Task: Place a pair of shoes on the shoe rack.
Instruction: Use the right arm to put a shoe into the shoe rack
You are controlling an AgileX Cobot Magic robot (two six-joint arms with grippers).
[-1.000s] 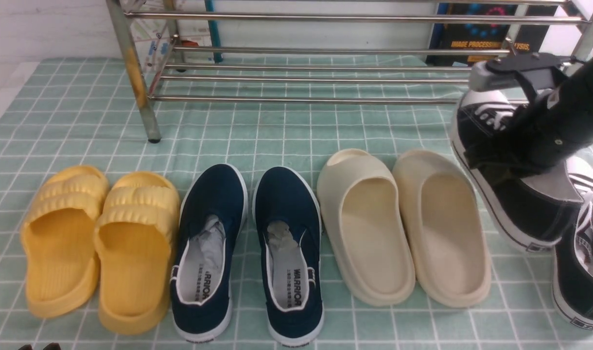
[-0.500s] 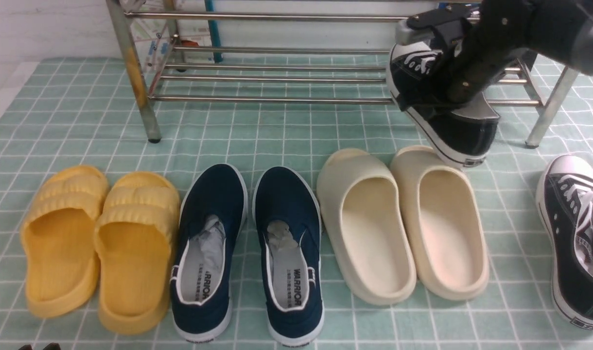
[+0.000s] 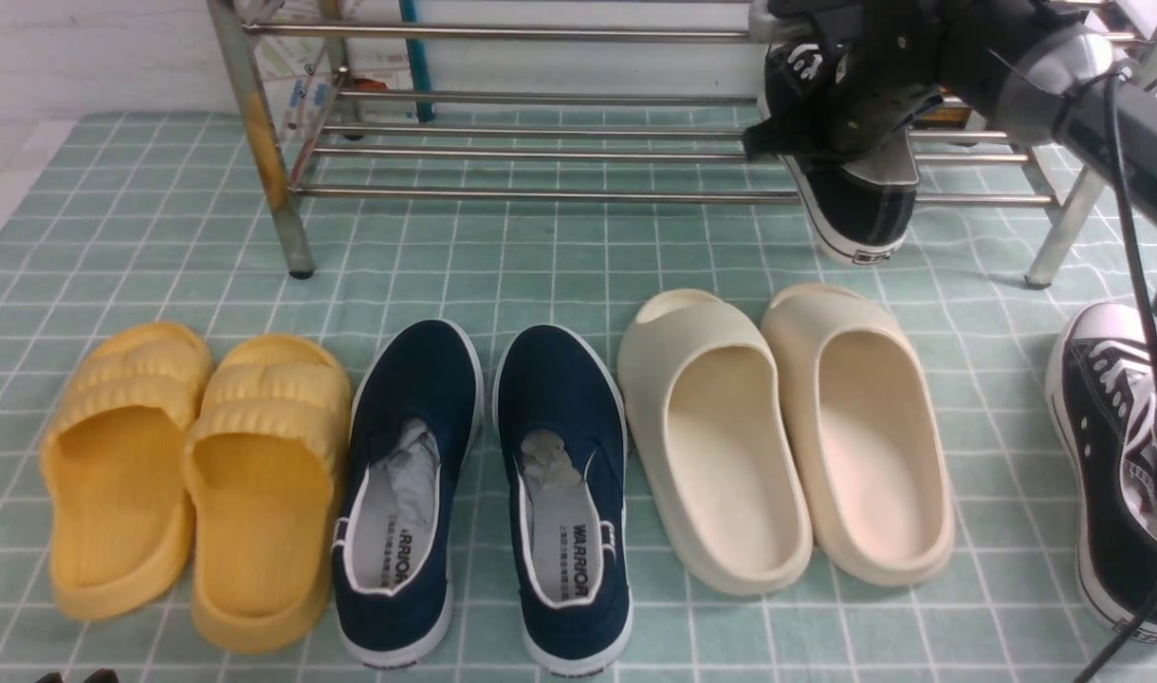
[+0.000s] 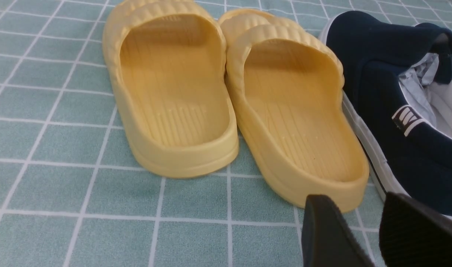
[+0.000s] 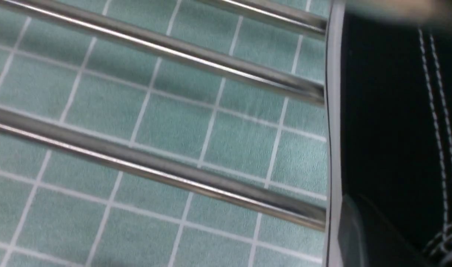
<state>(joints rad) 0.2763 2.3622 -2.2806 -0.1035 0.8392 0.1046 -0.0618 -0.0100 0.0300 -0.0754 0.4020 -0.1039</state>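
Sneaker one point(image 3: 858, 213) is mid-placement. The right pincer point(image 3: 849, 119) is clamped on it, heel poking past the rack point(image 3: 541, 194) front bar. Next move, I reckon: push deeper, set flat, let go. Second sneaker point(image 3: 1114, 455) sits on the cloth point(image 3: 541, 266), far right. Left pincer point(image 4: 355, 211) hangs apart.

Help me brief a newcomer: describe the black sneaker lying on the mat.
Start at the steel shoe rack on the green checked mat. Follow the row of footwear before it to the robot's far right, past the cream slides. The black sneaker there is the row's only laced shoe.
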